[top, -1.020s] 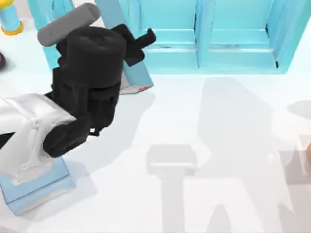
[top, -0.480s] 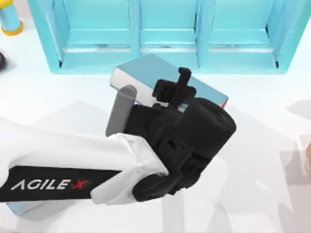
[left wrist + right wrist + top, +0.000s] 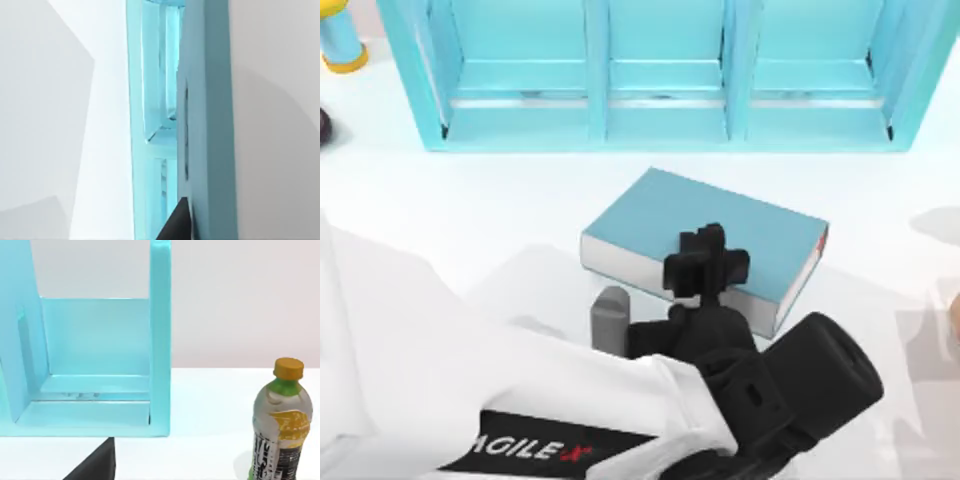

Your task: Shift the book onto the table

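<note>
1. Nearest the camera in the top view, the left arm [image 3: 520, 400], white with a black wrist, reaches in from the lower left across the table [image 3: 470, 230].
2. At its tip the left gripper [image 3: 705, 262] sits on the near long edge of the book [image 3: 720, 225]; its black fingers lie over the cover and clamp the book.
3. The book is held above the table near the middle, teal cover up, white page edges toward the camera, just in front of the shelf.
4. Behind it stands the teal three-bay shelf unit [image 3: 660, 120].
5. The right wrist view shows one shelf bay [image 3: 95, 350] and a yellow-capped bottle [image 3: 280, 425] beside it.
</note>
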Motion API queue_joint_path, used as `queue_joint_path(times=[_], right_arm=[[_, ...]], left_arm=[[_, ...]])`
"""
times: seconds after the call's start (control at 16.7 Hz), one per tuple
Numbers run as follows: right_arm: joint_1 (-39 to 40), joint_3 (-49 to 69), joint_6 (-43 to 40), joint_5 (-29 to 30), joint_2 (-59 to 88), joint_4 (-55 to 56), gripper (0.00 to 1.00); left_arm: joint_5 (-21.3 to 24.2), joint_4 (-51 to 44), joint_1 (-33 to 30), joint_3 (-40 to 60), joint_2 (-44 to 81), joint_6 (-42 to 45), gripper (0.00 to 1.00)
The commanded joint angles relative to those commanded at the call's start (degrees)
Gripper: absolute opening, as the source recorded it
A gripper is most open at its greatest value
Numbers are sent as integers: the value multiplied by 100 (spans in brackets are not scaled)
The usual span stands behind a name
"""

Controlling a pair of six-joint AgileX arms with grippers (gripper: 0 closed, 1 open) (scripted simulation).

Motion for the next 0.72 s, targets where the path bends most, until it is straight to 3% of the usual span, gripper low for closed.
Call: queue_joint_path(times=[0.72], right_arm=[[0,0,0,0,0,0,100]], left_arm=[[-110,-221,-122,10,-1,-304,0]])
